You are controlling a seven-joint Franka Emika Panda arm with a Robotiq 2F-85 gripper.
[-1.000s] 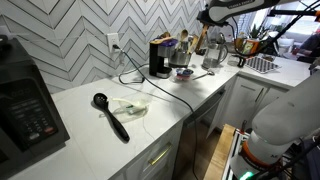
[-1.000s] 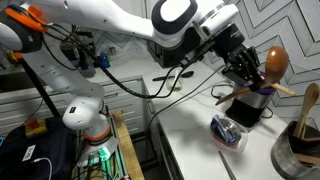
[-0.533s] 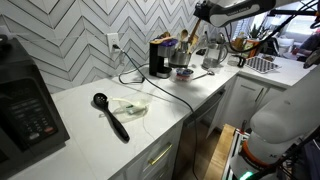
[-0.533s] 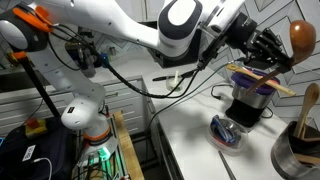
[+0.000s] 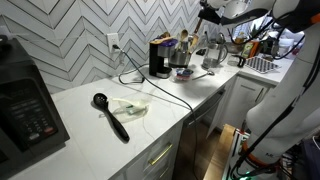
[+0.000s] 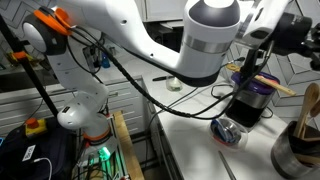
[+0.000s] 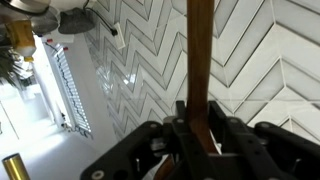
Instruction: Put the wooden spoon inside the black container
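Gripper: your gripper (image 7: 200,128) is closed down to a narrow gap on the spoon's handle, with a finger against each side. The hold looks square and firm.
Spoon: the spoon (image 7: 200,50) runs straight out from the jaws, in the air, with only the tiled wall (image 7: 270,60) behind it. Its bowl is partly hidden behind the fingers in the wrist view, so you can't check it there.
Done: the pick-up. The spoon is off the counter and in your grip.
Ladle: the black ladle (image 5: 111,116) lies flat on the counter (image 5: 170,105) nearest the camera, well apart from your work. It is not your target.
Container: the black container (image 5: 159,58) stands upright further back, close to the wall, with a silver metal pot (image 5: 184,72) just beside it. It also shows in an exterior view below the arm (image 6: 245,108). None of the spoon is inside it.
Arm: your arm (image 5: 228,8) sits high over the far end of the counter, above the container and off to one side of it.
Left: the whole placing. As I judge it, you need to carry the spoon over the opening, bring it down inside, then release.
Progress: roughly half, grasp made and drop not yet done.
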